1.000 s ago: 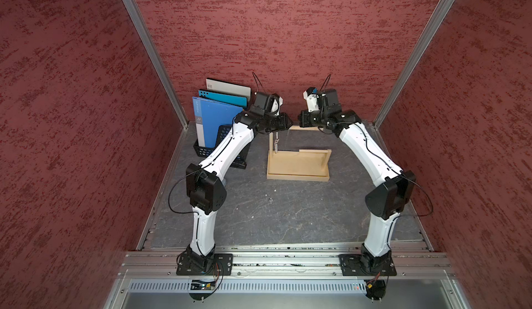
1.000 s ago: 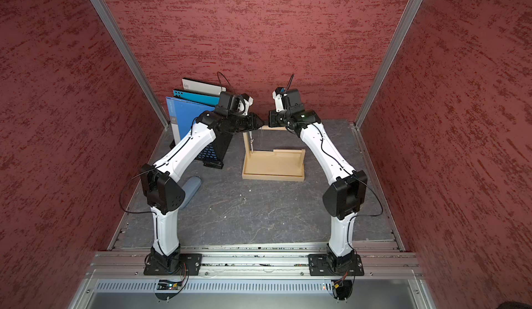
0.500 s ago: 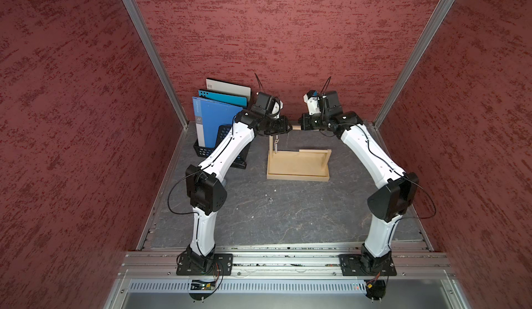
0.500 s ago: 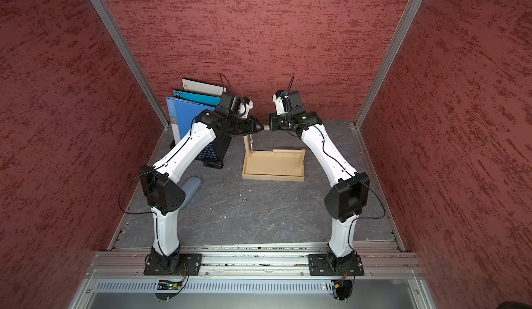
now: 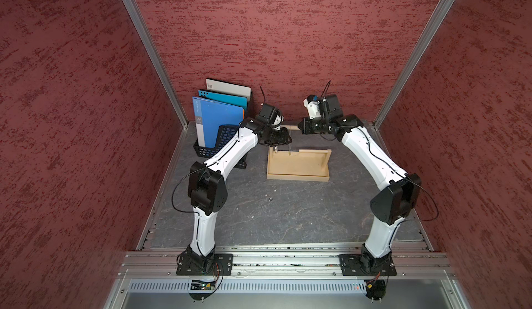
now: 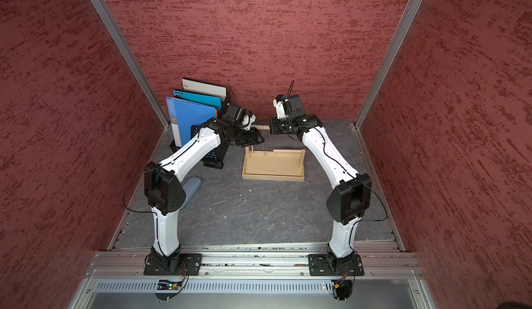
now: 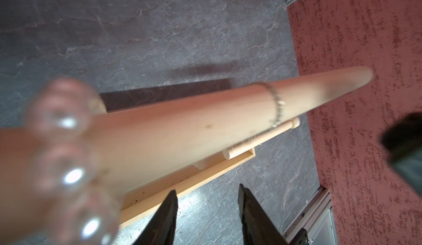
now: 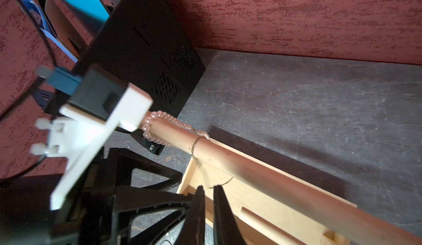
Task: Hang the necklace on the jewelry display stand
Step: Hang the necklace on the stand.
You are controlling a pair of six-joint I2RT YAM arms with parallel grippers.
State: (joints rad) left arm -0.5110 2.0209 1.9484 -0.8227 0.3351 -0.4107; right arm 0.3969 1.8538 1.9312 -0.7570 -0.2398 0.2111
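The necklace (image 8: 196, 144) hangs looped over the stand's (image 5: 298, 178) dowel (image 8: 251, 170); dowel axis runs left-right, open floor (image 5: 288, 212) nearside. My left gripper (image 7: 207, 189): fingers apart, empty. My right gripper (image 8: 209, 187): fingers near-together at it; hold unverifiable.

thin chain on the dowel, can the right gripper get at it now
Probably yes: the thin chain hangs off the dowel just ahead of the right gripper, nothing between them.
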